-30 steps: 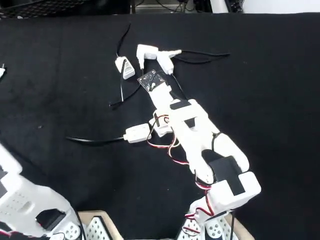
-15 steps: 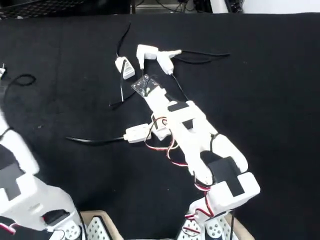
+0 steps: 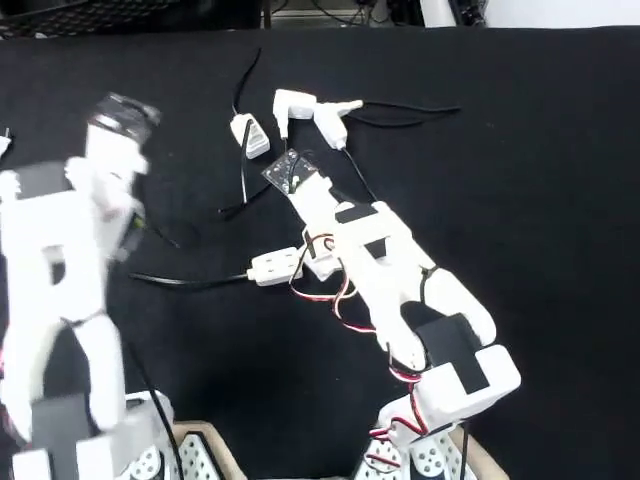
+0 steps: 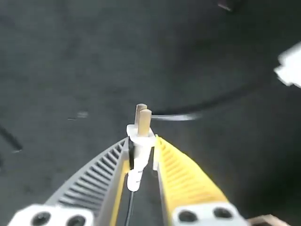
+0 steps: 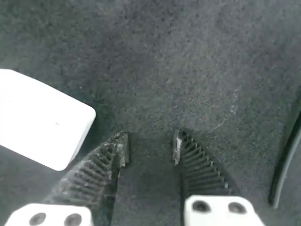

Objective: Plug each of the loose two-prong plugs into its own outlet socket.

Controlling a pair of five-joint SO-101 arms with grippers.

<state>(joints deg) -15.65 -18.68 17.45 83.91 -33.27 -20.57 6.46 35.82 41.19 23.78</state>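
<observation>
My left gripper (image 4: 141, 141) is shut on a white two-prong plug (image 4: 140, 136); the plug's prongs (image 4: 142, 117) stick out past the fingertips, above the black cloth. In the high view the left arm stands raised over the table's left side, its gripper (image 3: 120, 115) at the top. My right gripper (image 5: 149, 146) is open and low over the cloth, with a white outlet block (image 5: 42, 125) beside one finger. In the high view it (image 3: 290, 172) sits just below three white outlet blocks (image 3: 250, 133) (image 3: 290, 103) (image 3: 335, 122). A fourth block (image 3: 275, 265) lies beside the right arm.
Black cables (image 3: 240, 180) run from the blocks across the black cloth. One cable (image 3: 185, 282) trails left from the lower block. A small white piece (image 3: 3, 142) lies at the table's left edge. The cloth's far right is bare.
My left arm has swung up from the lower left corner to stand over the table's left side. The right gripper shifted slightly left a second ago, then stayed put.
</observation>
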